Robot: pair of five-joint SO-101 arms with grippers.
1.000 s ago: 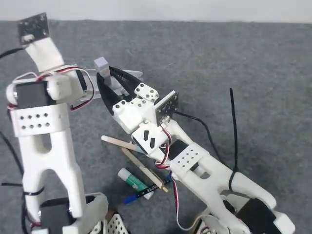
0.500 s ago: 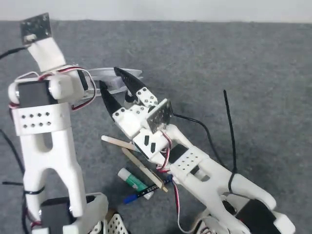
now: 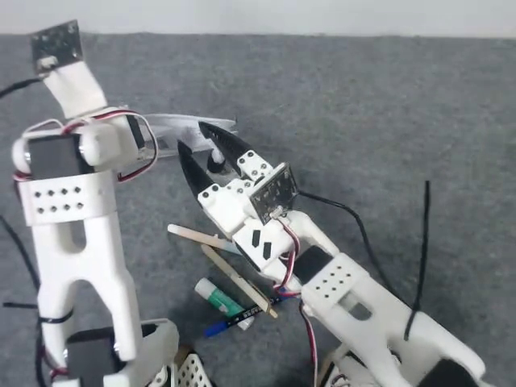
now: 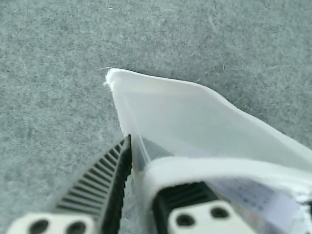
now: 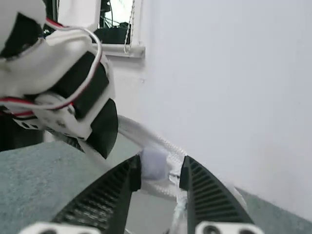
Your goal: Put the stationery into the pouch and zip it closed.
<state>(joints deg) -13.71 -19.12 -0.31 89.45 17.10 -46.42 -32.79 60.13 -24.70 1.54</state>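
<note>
White left arm: stands at the left edge of the high view, with its wrist bent in toward the middle of the table.
left gripper: the jaws are closed on one edge of the pouch. The fabric is pinched between the ribbed black fingers and draped over one of them.
pouch: translucent white, stretching away from the left gripper over the grey cover. I cannot tell whether its far corner touches the cover. In the right wrist view its zip edge runs just behind the right gripper's tips.
right gripper: points at the pouch. The jaws are partly open, and they hold nothing.
lilac eraser: lies inside the pouch, just beyond the right gripper's fingertips.
wooden sticks: two lie on the cover below the right gripper. One is nearly level, the other slants down toward the right arm's base.
glue stick: white with a green label, lying just beside the slanted stick.
blue pen: lies near the glue stick, close to the left arm's base, with a dark slim piece of uncertain kind next to it.
right arm: white, rising from the lower right corner toward the centre.
black cable: stands up beside the right arm.
grey felt cover: spreads over the whole table.
</note>
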